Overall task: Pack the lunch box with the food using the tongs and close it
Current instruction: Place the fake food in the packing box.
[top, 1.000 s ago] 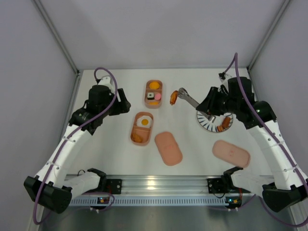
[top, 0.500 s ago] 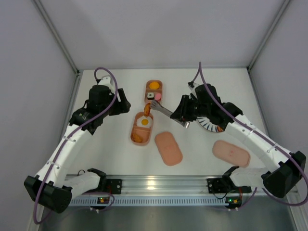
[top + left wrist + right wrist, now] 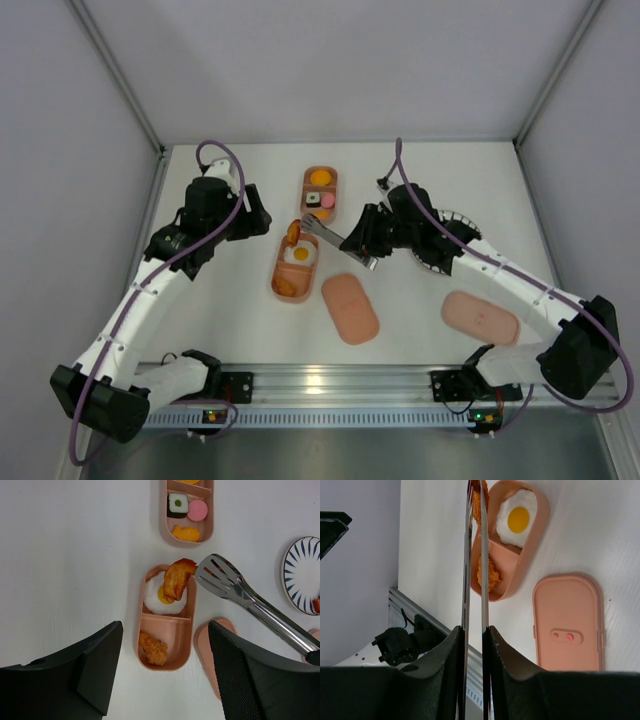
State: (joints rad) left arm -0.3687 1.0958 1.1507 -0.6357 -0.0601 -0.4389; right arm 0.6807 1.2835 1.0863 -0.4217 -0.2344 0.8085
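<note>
Two pink trays sit open on the surface (image 3: 230, 300): a far tray (image 3: 307, 195) and a near tray (image 3: 279, 288). A second ago the tongs (image 3: 325, 232) held the orange-brown piece (image 3: 293, 232) to the right of the far tray. Now it hangs over the fried egg (image 3: 160, 597) in the near tray. The right end effector (image 3: 362, 240) is clamped on the tongs. The left end effector (image 3: 255, 215) stays spread wide, holding nothing.

This was a robotics lab test cell: a white tabletop (image 3: 230, 320) boxed in by plain grey panels (image 3: 340, 70) on metal corner posts (image 3: 113, 70), with a left arm (image 3: 150, 285) and right arm (image 3: 510, 278), trailing purple cables (image 3: 216, 143), bolted to an aluminium rail (image 3: 340, 382) at the near edge.
</note>
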